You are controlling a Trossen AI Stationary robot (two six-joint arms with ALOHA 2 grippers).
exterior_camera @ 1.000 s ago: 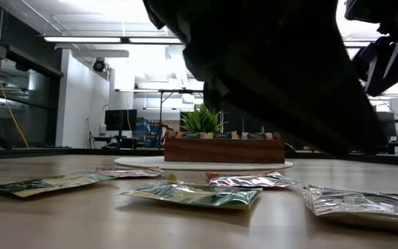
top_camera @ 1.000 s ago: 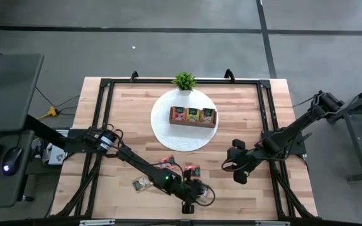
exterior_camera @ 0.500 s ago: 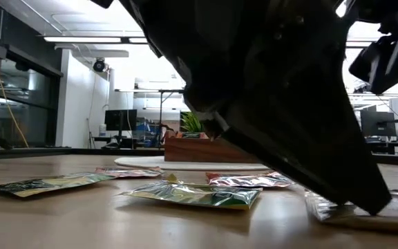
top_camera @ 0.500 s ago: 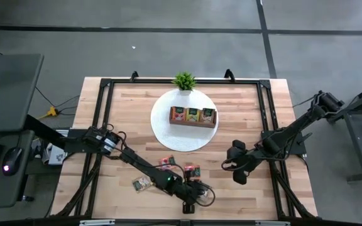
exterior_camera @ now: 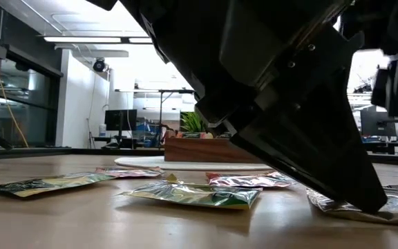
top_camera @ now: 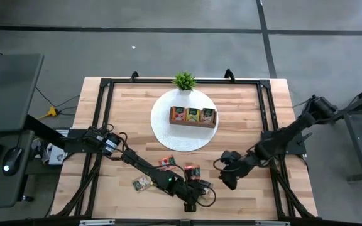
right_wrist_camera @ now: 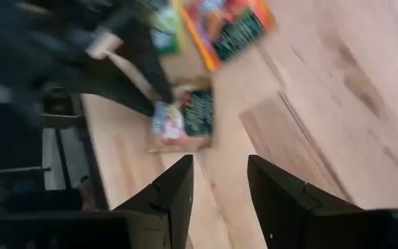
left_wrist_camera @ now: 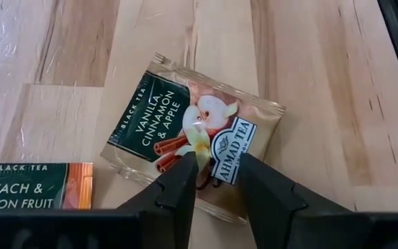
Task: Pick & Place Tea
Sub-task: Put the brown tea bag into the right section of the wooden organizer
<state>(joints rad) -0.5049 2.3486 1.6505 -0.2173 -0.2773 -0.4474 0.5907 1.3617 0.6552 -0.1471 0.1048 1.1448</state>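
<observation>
A vanilla, cinnamon and apple tea sachet (left_wrist_camera: 185, 124) lies flat on the wooden table near its front edge. My left gripper (left_wrist_camera: 216, 162) stands open on it, slanting down; in the high view the gripper (top_camera: 191, 202) is at the near middle. Beside it lies a peach and passion fruit sachet (left_wrist_camera: 33, 194). More sachets, one red (top_camera: 166, 162), one red-green (top_camera: 193, 169) and one green (top_camera: 142, 183), lie flat farther back. My right gripper (top_camera: 226, 177) hangs open above the table to the right, with nothing between its fingers (right_wrist_camera: 178, 187). My left gripper has its open fingertips (exterior_camera: 368, 204) down on the sachet's printed top face (left_wrist_camera: 216, 142), near the sachet's middle. The fingers slant down from the table's left side. The sachet lies flat on the table, with nothing pinched between the fingers.
A brown wooden tray (top_camera: 193, 117) with three compartments holding sachets stands on a white round mat (top_camera: 162, 132) at the far middle. A small green plant (top_camera: 184, 80) is behind it. A black frame (top_camera: 105, 85) runs round the table's edges.
My left gripper has sunk, slanting down, until its tips reached the sachet near the front edge. My right gripper has rolled about its pointing line and gone down and toward the table's left, nearer the left gripper. The sachets have kept their places.
</observation>
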